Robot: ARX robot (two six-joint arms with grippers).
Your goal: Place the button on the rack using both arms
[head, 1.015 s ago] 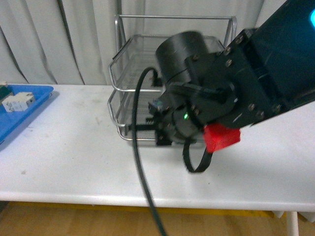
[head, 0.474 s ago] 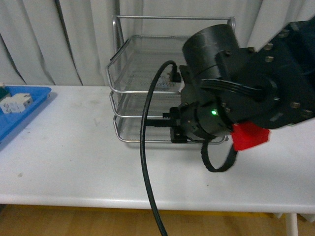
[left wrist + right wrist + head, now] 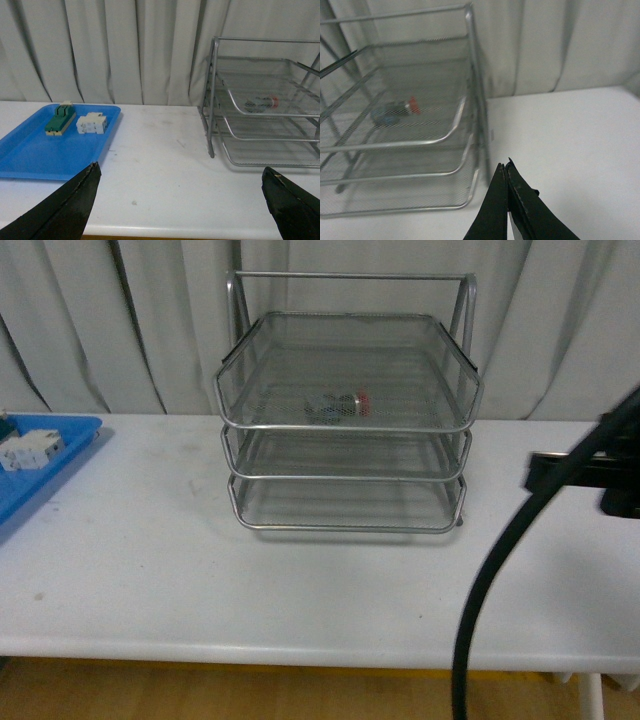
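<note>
Right tool (image 3: 506, 172) closed, empty; left tool (image 3: 180, 200) open; one button (image 3: 340, 405), apparently sideways, in rack (image 3: 345, 425) middle tray.

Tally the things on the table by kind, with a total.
Button: 1, lying in the middle tier of the rack
Rack: 1
Blue tray: 1
Green switch block: 1
White breaker: 1
Total: 5

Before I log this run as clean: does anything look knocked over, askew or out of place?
Nothing stands out. The button lies on its side in the middle tray of the rack, which stands square on the table. The two switch parts sit inside the blue tray. Both arms are clear of the rack.
</note>
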